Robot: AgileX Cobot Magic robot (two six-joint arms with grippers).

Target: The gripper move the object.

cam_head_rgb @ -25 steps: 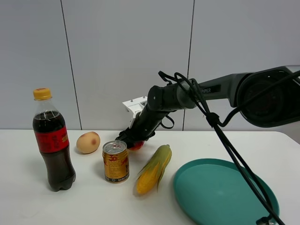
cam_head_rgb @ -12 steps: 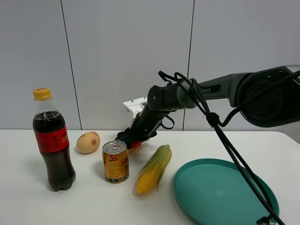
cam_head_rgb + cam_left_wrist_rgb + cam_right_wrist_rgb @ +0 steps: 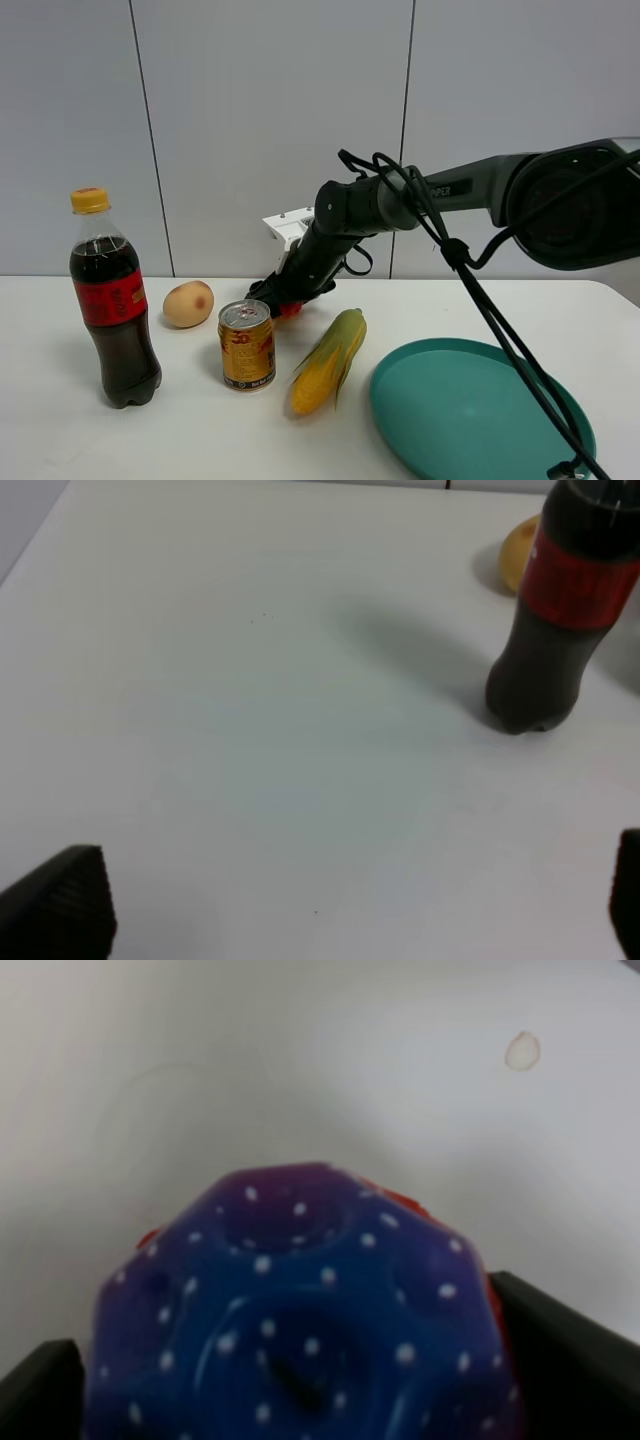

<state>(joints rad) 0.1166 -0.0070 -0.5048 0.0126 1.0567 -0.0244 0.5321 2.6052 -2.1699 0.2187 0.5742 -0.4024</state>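
My right gripper [image 3: 283, 298], a black claw on the dark grey arm, reaches down just behind the gold can. It is shut on the object, a small bumpy ball, of which only a red part [image 3: 290, 309] shows under the claw. In the right wrist view the ball [image 3: 300, 1310] fills the frame, blue-purple with white dots and red at the edges, with a black finger [image 3: 565, 1350] at each side. The ball sits low, just above the white table. My left gripper [image 3: 340, 900] is open over bare table, and only its fingertips [image 3: 60, 900] show.
A gold can [image 3: 247, 344] stands just in front of the claw. A tan potato [image 3: 188, 304] and a cola bottle [image 3: 112, 300] are to its left, and a corn cob [image 3: 328, 360] and a teal plate [image 3: 480, 410] to its right. The bottle [image 3: 565, 610] also shows in the left wrist view.
My right gripper has risen slightly with the ball, so less of the red part shows beside the can. Nothing else has moved.
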